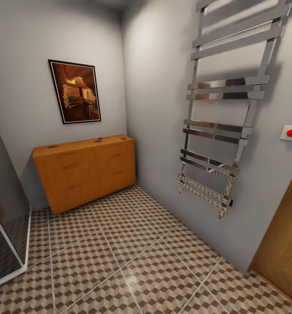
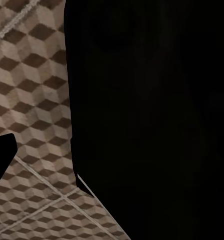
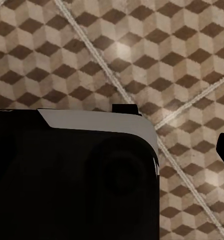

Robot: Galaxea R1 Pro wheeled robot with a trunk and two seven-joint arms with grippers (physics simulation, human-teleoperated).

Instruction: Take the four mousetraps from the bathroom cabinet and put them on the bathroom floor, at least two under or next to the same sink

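Mousetraps (image 1: 98,140) are seen, as far as can be judged, as small dark pieces on top of the cabinet (image 1: 87,172), one near the middle of the top and another mark (image 1: 52,147) near its left end; at this range they are too small to be counted or identified with certainty. The cabinet stands in the far corner, against the grey wall, under a framed picture (image 1: 75,91). Between the robot and the cabinet the bathroom floor (image 1: 133,257) lies open, with its cube-pattern tiles. A chrome towel rail (image 1: 226,109) is mounted on the right wall, and a wooden door (image 1: 285,248) is at the right edge.

In both wrist views dark robot parts are shown above the tiles, and it cannot be told how far either gripper is open, or whether anything is held.

An approach is judged to be the step in hand. If the base is driven too straight, the cabinet front could be struck; if it drifts right, the towel rail could be caught by the arm.
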